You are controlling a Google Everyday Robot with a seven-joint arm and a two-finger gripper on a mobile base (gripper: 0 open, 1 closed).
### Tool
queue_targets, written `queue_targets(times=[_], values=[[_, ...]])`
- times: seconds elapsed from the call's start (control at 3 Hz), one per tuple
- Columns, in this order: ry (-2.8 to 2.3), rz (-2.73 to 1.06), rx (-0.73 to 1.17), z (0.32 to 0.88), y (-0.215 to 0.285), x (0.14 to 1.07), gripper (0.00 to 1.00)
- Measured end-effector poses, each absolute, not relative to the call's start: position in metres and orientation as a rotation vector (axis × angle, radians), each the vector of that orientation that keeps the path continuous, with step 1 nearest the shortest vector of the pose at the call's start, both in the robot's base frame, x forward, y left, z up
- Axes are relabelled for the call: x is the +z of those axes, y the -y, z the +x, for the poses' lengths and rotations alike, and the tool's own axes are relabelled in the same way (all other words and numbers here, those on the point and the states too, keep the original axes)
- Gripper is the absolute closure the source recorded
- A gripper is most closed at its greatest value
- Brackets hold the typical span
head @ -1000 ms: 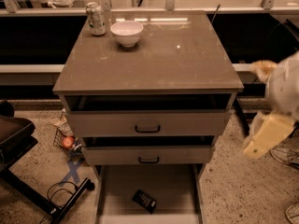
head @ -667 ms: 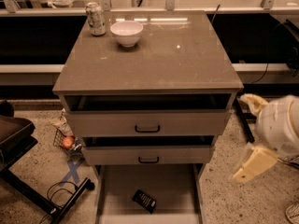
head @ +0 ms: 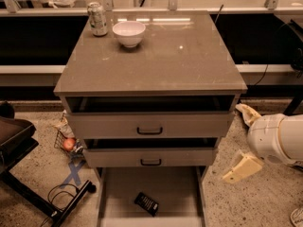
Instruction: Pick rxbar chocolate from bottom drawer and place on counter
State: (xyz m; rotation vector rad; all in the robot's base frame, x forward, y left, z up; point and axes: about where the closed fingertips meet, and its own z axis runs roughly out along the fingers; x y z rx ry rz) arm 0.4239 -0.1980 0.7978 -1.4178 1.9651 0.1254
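The rxbar chocolate (head: 147, 204) is a small dark bar lying flat and askew on the floor of the pulled-out bottom drawer (head: 118, 193), near its front middle. The counter (head: 156, 60) is the glossy grey-brown top of the cabinet. My gripper (head: 244, 142) hangs to the right of the cabinet at the height of the two upper drawers, well right of and above the bar. Its cream fingers (head: 242, 168) are spread apart with nothing between them.
A silver can (head: 98, 19) and a white bowl (head: 129, 33) stand at the counter's back left. Two upper drawers with black handles (head: 149, 131) are slightly open. A black chair base (head: 28, 193), cables and a small basket (head: 67, 143) lie on the floor at left.
My gripper and arm have come down and a little leftward along the cabinet's right side. The bar, the drawers and the things on the counter have not moved.
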Motion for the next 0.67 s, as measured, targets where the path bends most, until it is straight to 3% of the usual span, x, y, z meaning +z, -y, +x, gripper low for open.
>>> queue_targets(times=[0.67], values=[[-1.947, -1.419, 0.171, 0.430, 0.178, 0.755, 0.00]])
